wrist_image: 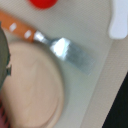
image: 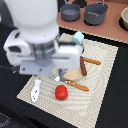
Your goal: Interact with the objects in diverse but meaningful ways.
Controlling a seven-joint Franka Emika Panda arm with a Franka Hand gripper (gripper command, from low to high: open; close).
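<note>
The red tomato (image: 61, 92) lies on the beige placemat (image: 95, 95); it also shows in the wrist view (wrist_image: 42, 3). The little white bottle-like piece (image: 35, 91) lies on the mat toward the exterior view's left and shows in the wrist view too (wrist_image: 119, 22). The pale-blue milk carton (image: 78, 37) stands at the mat's far side. The dark brown sausage (image: 83, 65) rests on the tan plate (image: 72, 74). My gripper (image: 52, 74) hangs over the plate's edge, blurred and mostly hidden by the arm. Its fingers do not show clearly.
Orange-handled cutlery lies by the plate: one piece (image: 91, 61) behind the sausage, another (image: 76, 85) beside the tomato, its metal head (wrist_image: 72, 52) in the wrist view. Two dark pots (image: 70, 12) (image: 95, 14) and a bowl (image: 124, 19) stand at the back.
</note>
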